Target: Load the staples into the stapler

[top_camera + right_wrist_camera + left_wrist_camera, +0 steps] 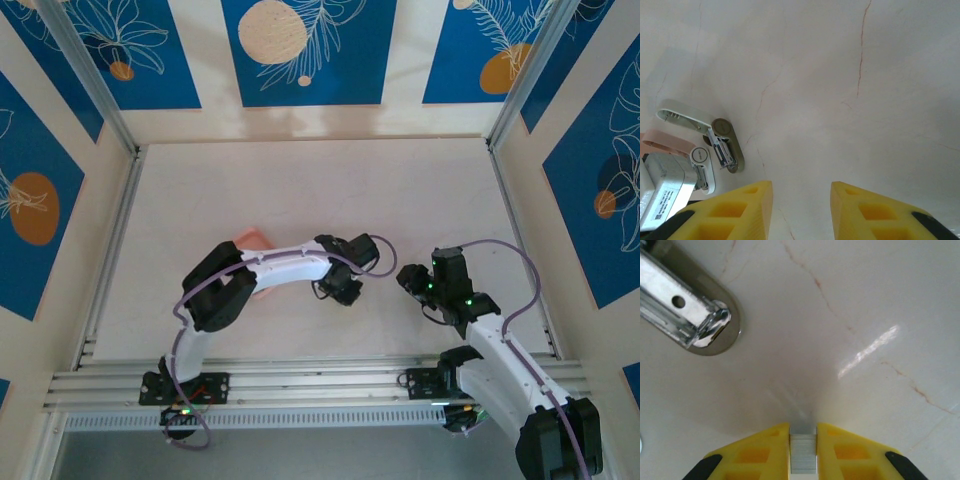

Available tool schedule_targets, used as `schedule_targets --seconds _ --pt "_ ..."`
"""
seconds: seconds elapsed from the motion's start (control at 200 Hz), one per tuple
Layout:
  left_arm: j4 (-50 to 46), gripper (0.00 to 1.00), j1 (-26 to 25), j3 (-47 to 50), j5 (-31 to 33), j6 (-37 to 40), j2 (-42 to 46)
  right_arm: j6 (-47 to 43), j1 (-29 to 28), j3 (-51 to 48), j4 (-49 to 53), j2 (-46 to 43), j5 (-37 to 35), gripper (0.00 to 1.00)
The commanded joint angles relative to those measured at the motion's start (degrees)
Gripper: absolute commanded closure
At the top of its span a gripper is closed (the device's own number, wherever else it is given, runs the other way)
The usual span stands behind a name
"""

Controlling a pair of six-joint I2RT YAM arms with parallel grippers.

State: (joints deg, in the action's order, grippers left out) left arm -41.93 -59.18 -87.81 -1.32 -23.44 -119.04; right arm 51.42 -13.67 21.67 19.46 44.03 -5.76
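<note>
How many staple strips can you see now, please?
1: a strip of staples clamped between the left gripper's fingers, near the open stapler. Others may lie hidden in the pink tray.

Stapler [682, 310] half beyond the left wrist view's corner; pink tray [255, 238] mostly beneath the left arm [290, 268].
</note>
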Motion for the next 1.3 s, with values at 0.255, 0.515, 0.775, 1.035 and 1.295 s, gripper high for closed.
schedule_targets --seconds 0.255,0.515,0.775,1.035,1.295 --pt "0.88 0.81 -1.06 -4.35 -2.96 1.21 -3.55 1.03 -0.04 0.00 2.19 -0.74 -0.26 0.64" --pt "1.92 0.69 -1.10 -3.85 -2.14 1.28 -2.12 0.37 -1.13 1.53 4.01 -1.12 -1.13 0.64" --pt "5.69 0.49 0.12 -0.07 1.00 1.05 5.80 0.17 -5.31 5.20 6.99 -0.06 -4.24 0.64" --pt "15.30 0.42 5.23 13.37 4.17 -0.93 19.02 0.69 -14.30 12.55 10.57 10.16 -7.76 0.63" --pt "27.21 0.39 11.67 30.33 11.96 -2.08 33.78 2.96 -22.03 23.17 16.90 27.23 -8.28 0.60"
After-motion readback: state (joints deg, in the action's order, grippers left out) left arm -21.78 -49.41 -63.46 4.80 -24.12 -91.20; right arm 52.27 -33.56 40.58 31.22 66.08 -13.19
